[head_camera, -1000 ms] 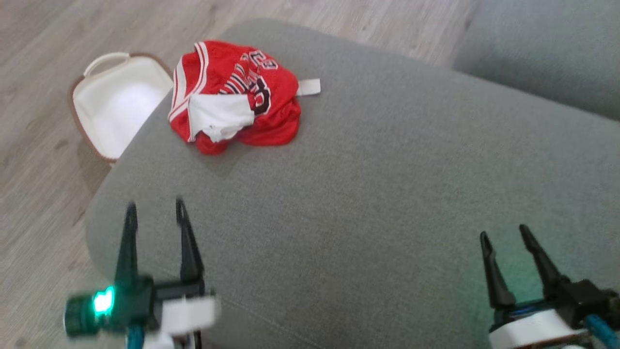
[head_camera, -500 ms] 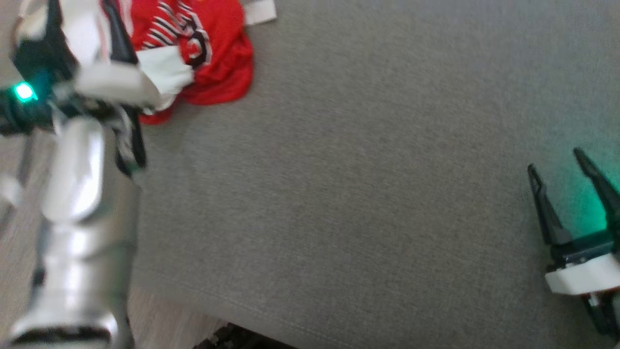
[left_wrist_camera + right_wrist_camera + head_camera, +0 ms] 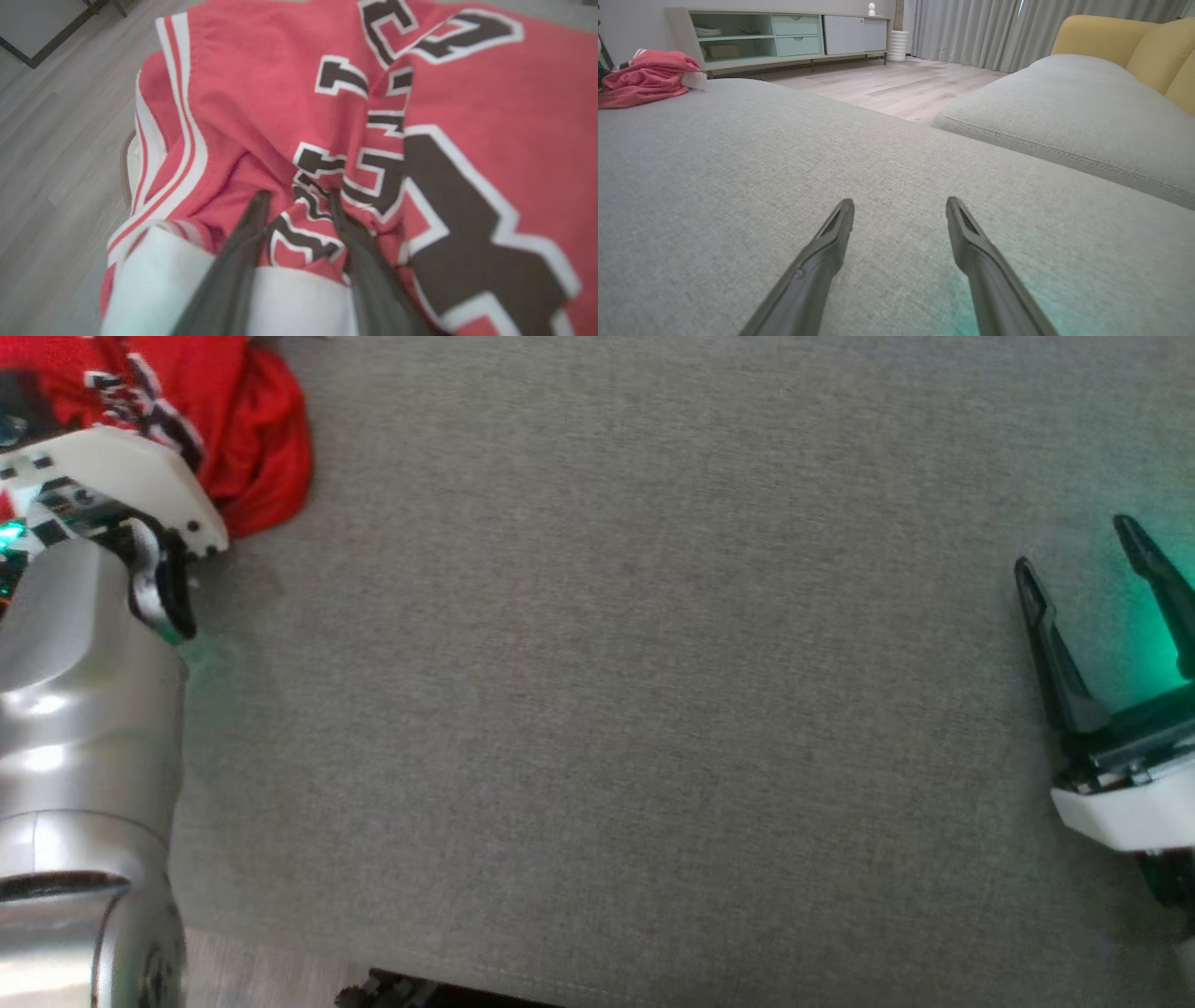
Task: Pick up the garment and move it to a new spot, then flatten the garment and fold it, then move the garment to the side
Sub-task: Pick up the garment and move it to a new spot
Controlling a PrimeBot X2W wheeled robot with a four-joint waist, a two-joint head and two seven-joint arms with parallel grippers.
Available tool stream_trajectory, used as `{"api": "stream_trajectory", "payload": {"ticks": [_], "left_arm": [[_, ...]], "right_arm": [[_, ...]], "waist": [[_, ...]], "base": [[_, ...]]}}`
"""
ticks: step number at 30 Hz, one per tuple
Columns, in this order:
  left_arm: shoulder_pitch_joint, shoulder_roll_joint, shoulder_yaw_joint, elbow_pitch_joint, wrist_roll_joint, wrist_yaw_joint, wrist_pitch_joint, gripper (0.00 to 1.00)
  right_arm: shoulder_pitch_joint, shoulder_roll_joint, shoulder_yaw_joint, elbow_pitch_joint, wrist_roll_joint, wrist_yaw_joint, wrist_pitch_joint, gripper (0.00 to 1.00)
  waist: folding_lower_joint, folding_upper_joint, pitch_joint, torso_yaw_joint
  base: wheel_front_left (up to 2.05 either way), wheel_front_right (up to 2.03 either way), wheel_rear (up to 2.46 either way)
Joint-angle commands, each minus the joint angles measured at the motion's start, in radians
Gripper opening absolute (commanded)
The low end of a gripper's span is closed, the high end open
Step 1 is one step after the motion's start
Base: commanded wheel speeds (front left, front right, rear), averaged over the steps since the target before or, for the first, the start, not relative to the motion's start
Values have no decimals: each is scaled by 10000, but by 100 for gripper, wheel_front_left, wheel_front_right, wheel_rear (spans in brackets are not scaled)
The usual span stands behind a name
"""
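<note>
Red garment (image 3: 261, 116), bunched in a heap, black-and-white lettering up, white lining showing on the near side. Sitting at the far left of the grey sofa cushion (image 3: 607, 663), close to its edge, wood floor (image 3: 46, 140) just beyond. Not yet lifted or flattened; step in hand looks like the first pick.

Down on the heap: left end effector (image 3: 297, 199), fingers spread apart, straddling a raised fold with lettering on it, tips pushed into or against the cloth. Released, nothing clamped. Fingers blocked by the wrist housing (image 3: 121, 485) in head view, so depth of bite hard to judge.

Far right, over bare cushion: right end effector (image 3: 1075, 543), well apart from the garment, fingers wide, holding nothing.

Risks from here:
- Pinching just the top fold: single layer caught, the rest unrolling on lift and dragging along the cushion.
- Shallow bite on what is probably slick jersey fabric: slipping out mid-move.
- Pressing too deep: catching the cushion cover along with the cloth.
- Heap near the edge: any sideways shove before closing likely to tip part of it onto the floor, out of easy reach.
- One-point grab: hanging as a twisted bundle, harder to flatten afterwards, with the other end effector too far off to help at once.
- Head view cropping most of the heap: weak check on the grasp from there. Better to rely on the left wrist view.
</note>
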Motion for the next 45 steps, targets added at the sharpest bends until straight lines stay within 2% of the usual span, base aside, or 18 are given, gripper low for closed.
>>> {"api": "stream_trajectory", "payload": {"ticks": [1,6,7,10,16,22,28,31,36,41,45], "left_arm": [[-46,580,221,111,-11,-37,-292,0],[-172,756,10,206,216,-102,-1620,0],[-273,928,-245,145,504,-97,-2280,0],[-400,1138,-637,27,894,-139,-2903,0],[-415,1491,-1226,-788,1359,-501,-3646,0],[20,1567,-1724,-2539,1598,-846,-3802,0],[897,1300,-2315,-4856,1639,-1213,-3089,0],[1359,1185,-2645,-6063,1614,-1399,-2499,0],[2299,843,-3321,-7583,1688,-1461,-1833,0],[3438,285,-4391,-7592,1925,-1526,-1713,0],[4463,-560,-5336,-6684,1902,-1583,-2141,0]], "right_arm": [[180,-191,137,251,8,65,39,100],[57,35,188,401,6,65,39,100],[49,224,254,504,8,65,39,100],[93,610,399,737,1,65,39,100],[413,1644,674,1182,53,65,39,100],[1134,2514,616,1385,21,65,39,100],[1775,3033,568,1409,-78,65,39,100],[1883,3152,646,1355,-120,65,39,100],[1888,3279,700,1278,-95,65,39,100],[1861,3290,826,1303,39,65,39,100],[1691,3345,891,1275,120,65,39,100]], "waist": [[0,0,112,-217],[0,0,-303,-340],[0,0,-688,-405],[0,0,-1454,-565],[0,0,-3203,-1214],[0,0,-4763,-2152],[0,0,-5893,-3293],[0,0,-6090,-3956],[0,0,-6105,-4987],[0,0,-5732,-5748],[0,0,-5226,-6059]], "base": [[0,0,0],[0,0,0],[0,0,0],[0,0,0],[0,0,0],[0,0,0],[0,0,0],[0,0,0],[0,0,0],[0,0,0],[0,0,0]]}}
